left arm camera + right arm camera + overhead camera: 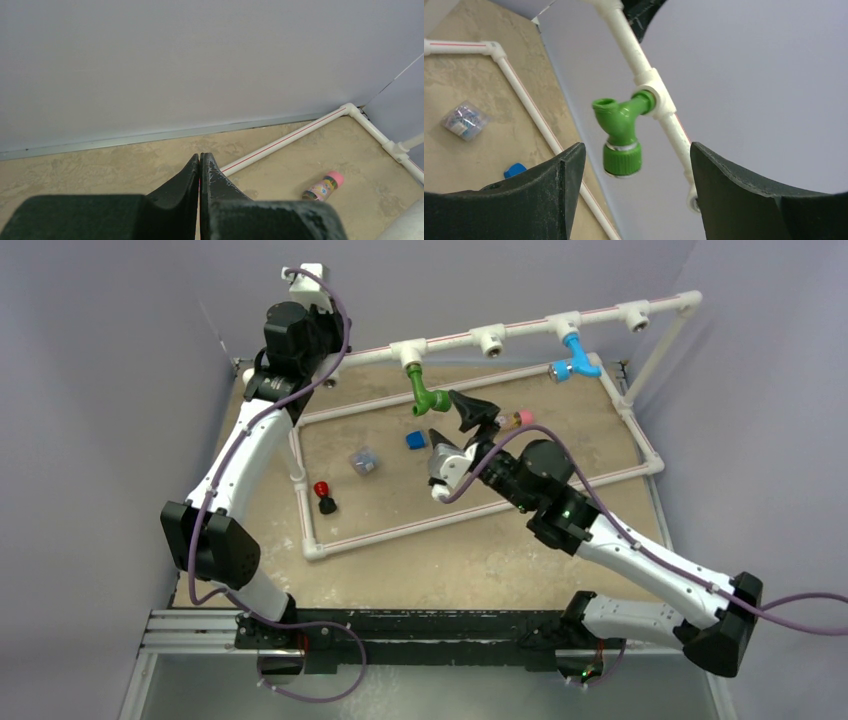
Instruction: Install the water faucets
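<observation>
The green faucet [425, 392] hangs screwed into a white T-fitting [411, 352] on the raised pipe rail. In the right wrist view the green faucet [621, 130] has its ringed end pointing down. The light blue faucet [578, 358] sits in another T-fitting further right. My right gripper [455, 425] is open just in front of the green faucet. In its wrist view the right gripper [636, 165] has its fingers [559, 185] apart on either side, not touching the faucet. My left gripper [330, 360] is at the back left by the wall. In its wrist view the left gripper [200, 157] is shut and empty.
A white pipe frame [480, 510] lies on the table. Inside it are a blue cap [415, 440], a clear packet [364, 461], a red-and-black piece [324, 497] and a pink-capped cylinder [515, 420]. Three T-fittings [490, 340] on the rail hold nothing.
</observation>
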